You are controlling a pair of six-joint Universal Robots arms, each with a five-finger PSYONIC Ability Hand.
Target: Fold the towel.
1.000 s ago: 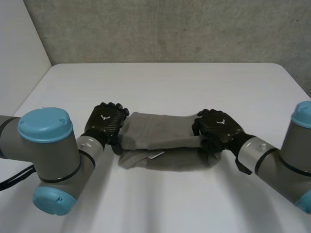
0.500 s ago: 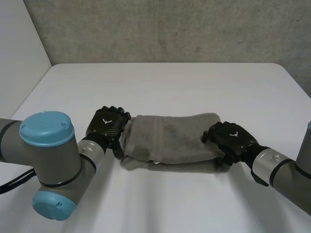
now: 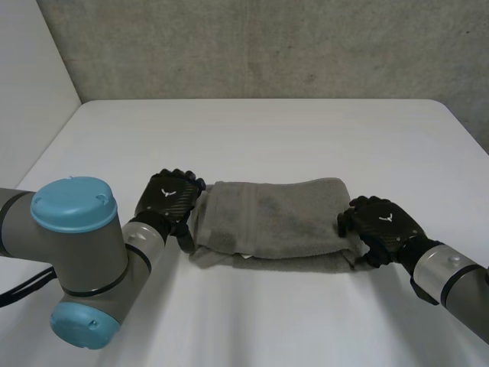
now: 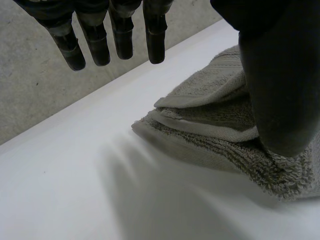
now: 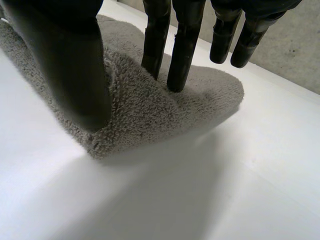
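**Folded towel flanked by 2 slack hands**

The towel (image 3: 271, 222) is laid as a long grey band of several layers across the lower middle of the head view, on the white table (image 3: 260, 138). Its stacked edges are seen beside the left thumb (image 4: 280, 90) in the left wrist view.

The left hand (image 3: 170, 196) is placed at the band's left end. Its fingers (image 4: 120, 35) are held straight and spread above bare table, off the cloth. Only the thumb is set against the towel's end, probably to steady it.

The right hand (image 3: 380, 224) is placed at the right end. Its fingers (image 5: 180, 55) are held straight, with 2 tips pressed onto the top layer. Its thumb (image 5: 75, 65) is set against the cloth's side, and no clamp is evident. This contact is judged to flatten the fold. The fold looks only partly done.
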